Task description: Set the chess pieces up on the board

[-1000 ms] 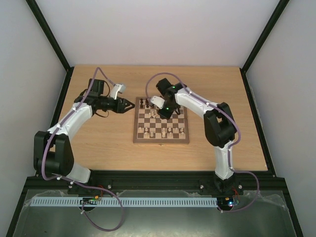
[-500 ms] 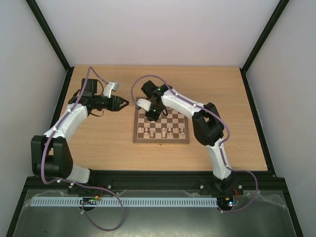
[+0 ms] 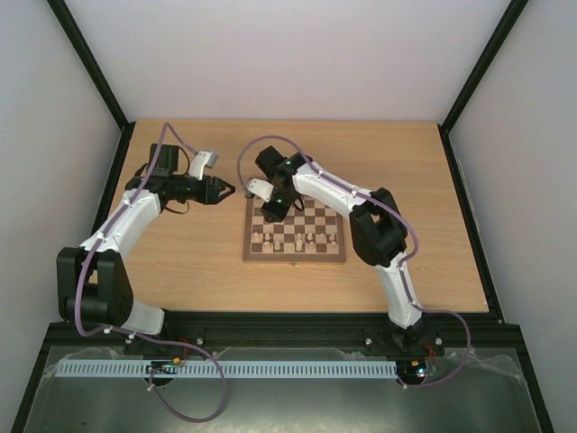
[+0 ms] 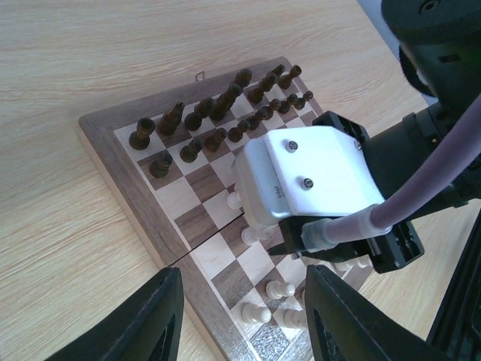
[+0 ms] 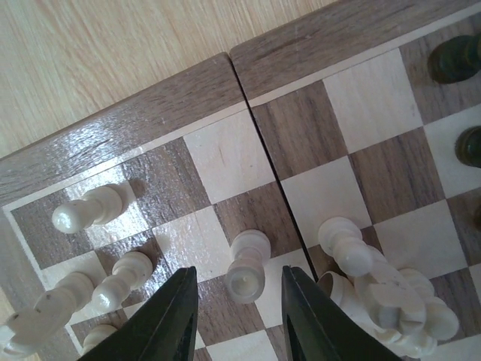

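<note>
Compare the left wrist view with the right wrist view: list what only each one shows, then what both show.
Only the left wrist view: the left gripper, open; the right arm's white wrist housing above the board; the dark pieces in full rows along one end. Only the right wrist view: the right gripper, open, straddling one upright cream rook without touching it. Both: the board, its centre seam, other cream pieces, at least a couple of dark pieces, and the wooden tabletop.

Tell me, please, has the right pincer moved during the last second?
Yes: the right pincer has shifted left across the board, from its middle toward its left edge.
</note>
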